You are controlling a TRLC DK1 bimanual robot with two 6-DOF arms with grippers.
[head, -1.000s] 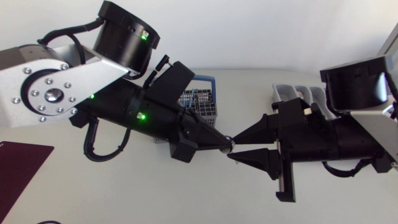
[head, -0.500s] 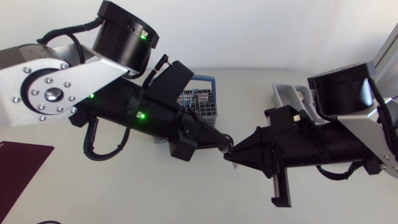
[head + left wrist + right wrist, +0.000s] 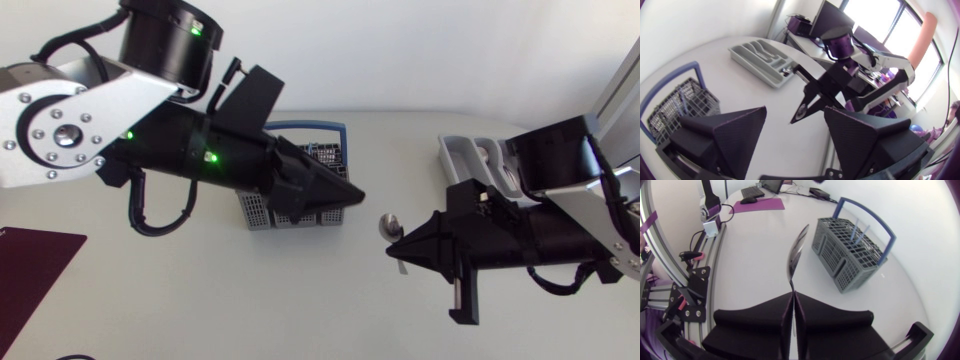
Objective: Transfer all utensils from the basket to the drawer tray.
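Observation:
A metal spoon [image 3: 390, 226] hangs over the table's middle, its handle held in my right gripper [image 3: 402, 249], which is shut on it. In the right wrist view the spoon [image 3: 797, 251] sticks out ahead of the closed fingertips [image 3: 793, 298]. My left gripper [image 3: 795, 132] is open and holds nothing, and the spoon's bowl [image 3: 801, 111] floats a little ahead of it. In the head view the left gripper [image 3: 343, 190] sits over the grey basket [image 3: 262, 212] with the blue handle. The grey drawer tray [image 3: 462, 150] lies at the far right, partly hidden by my right arm.
A dark red mat [image 3: 30, 262] lies at the table's front left. Blue-handled utensils [image 3: 856, 233] stand in the basket [image 3: 850, 257]. Bare white table stretches between the basket and the tray [image 3: 760, 59].
My left gripper opened, let go of the spoon and drew back to the left. My right gripper shut on the spoon and pulled it right and toward the table's front.

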